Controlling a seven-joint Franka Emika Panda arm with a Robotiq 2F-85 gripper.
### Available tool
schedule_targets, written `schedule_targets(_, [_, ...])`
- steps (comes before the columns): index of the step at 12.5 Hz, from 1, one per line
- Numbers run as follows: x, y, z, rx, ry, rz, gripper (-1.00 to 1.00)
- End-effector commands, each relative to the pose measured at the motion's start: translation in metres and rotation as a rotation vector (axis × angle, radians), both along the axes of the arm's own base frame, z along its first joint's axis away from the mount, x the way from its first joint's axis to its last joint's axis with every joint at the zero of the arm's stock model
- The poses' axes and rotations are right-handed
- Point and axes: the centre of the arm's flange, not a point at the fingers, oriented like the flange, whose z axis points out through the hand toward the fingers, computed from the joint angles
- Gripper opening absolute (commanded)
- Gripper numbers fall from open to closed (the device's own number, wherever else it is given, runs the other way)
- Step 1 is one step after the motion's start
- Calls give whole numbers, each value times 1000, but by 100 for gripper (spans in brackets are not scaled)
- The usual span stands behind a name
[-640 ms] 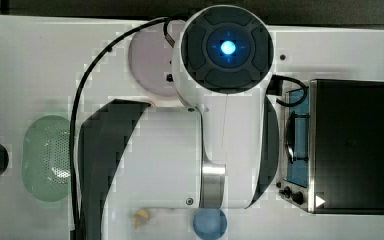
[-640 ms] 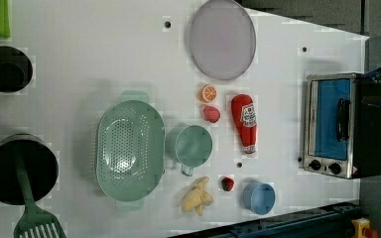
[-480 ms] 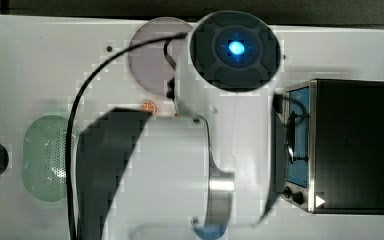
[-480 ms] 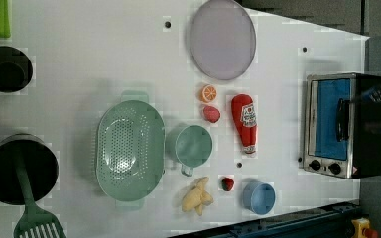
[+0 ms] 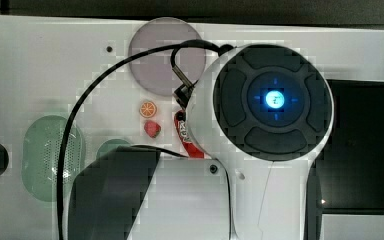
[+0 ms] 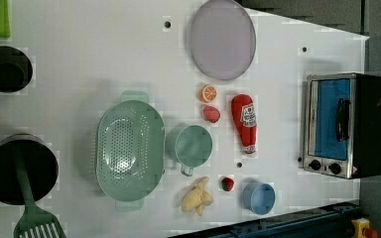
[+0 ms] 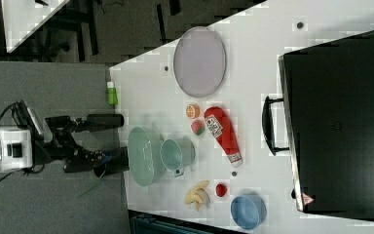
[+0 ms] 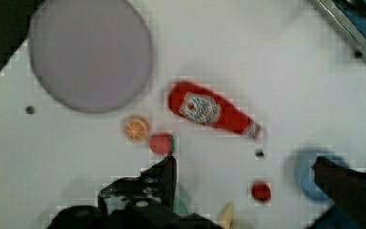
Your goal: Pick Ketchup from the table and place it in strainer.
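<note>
- Ketchup (image 6: pixel 243 122) lies flat on the surface (image 6: pixel 104 54), apart from your strainer (image 6: pixel 129 150); the left view shows it whole.
- In the top view, the arm (image 5: pixel 260 125) covers most of it.
- Your gripper (image 8: pixel 245 174) stands wide apart in the wrist view, holding nothing.

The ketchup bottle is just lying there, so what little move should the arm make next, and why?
Probably lower the end effector toward the ketchup and centre over it. The wrist view shows the fingers spread wide with nothing between them, and the bottle lying flat on the table, apart from the strainer. It must be gripped before anything else.
</note>
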Motion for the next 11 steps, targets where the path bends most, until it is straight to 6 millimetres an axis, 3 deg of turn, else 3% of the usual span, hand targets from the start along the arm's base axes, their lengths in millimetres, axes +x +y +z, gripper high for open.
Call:
schedule_targets(1, [17, -6, -74, 24, 87, 293, 100])
schedule_targets(7, [33, 6, -176, 38, 20, 958, 100])
schedule_targets(9, [33, 10, -210, 19, -20, 1067, 100])
schedule_targets(11, [28, 12, -246, 12, -30, 1071, 100])
